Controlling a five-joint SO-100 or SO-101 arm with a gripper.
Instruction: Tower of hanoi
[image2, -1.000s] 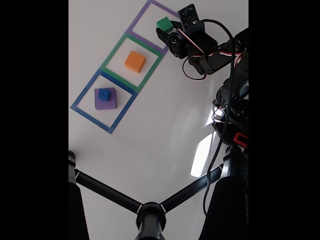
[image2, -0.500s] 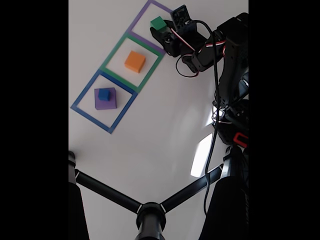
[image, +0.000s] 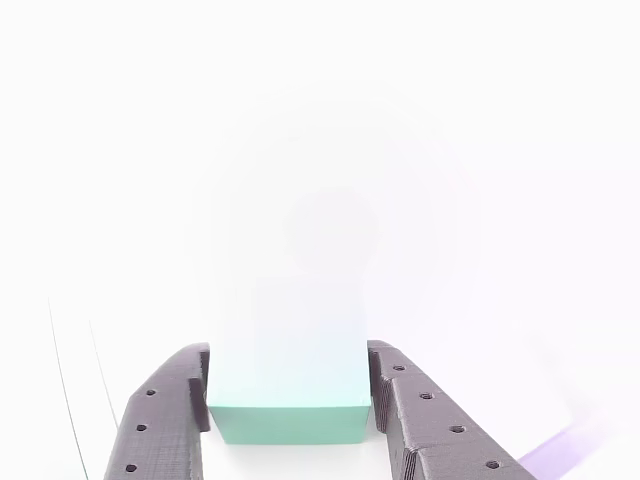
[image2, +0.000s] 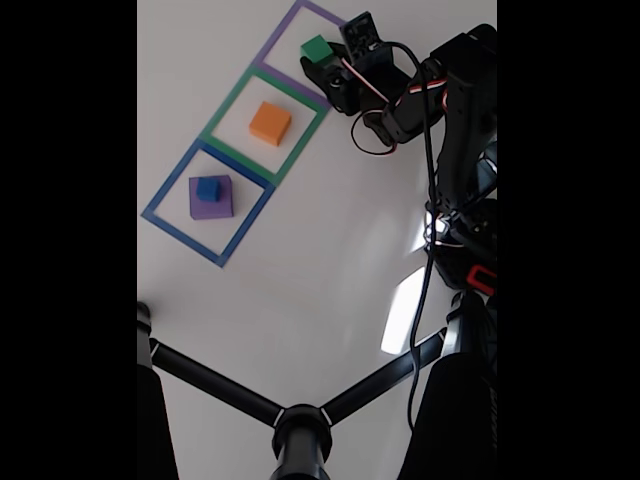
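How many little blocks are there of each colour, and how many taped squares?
Green block, between the claw's fingers: 1
Orange block: 1
Purple block: 1
Blue block, on the purple: 1
Taped squares: 3
Total: 4 blocks, 3 squares

arm (image2: 455, 110): black | cables: red, white | hand (image: 290, 415): dark, holed fingers

The desk (image2: 330, 260) is plain white, marked with three taped squares in a row: a purple outline (image2: 283, 37) far off, a green outline (image2: 225, 106) in the middle and a blue outline (image2: 165, 195) nearest. A green cube (image2: 316, 47) sits in the purple one, an orange cube (image2: 270, 122) in the green one, and a small blue cube (image2: 208, 188) rests on a purple block (image2: 214, 205) in the blue one. The tool (image: 288, 410) is dark grey to black, with red and white wires (image2: 430, 100) on the black arm (image2: 455, 120).
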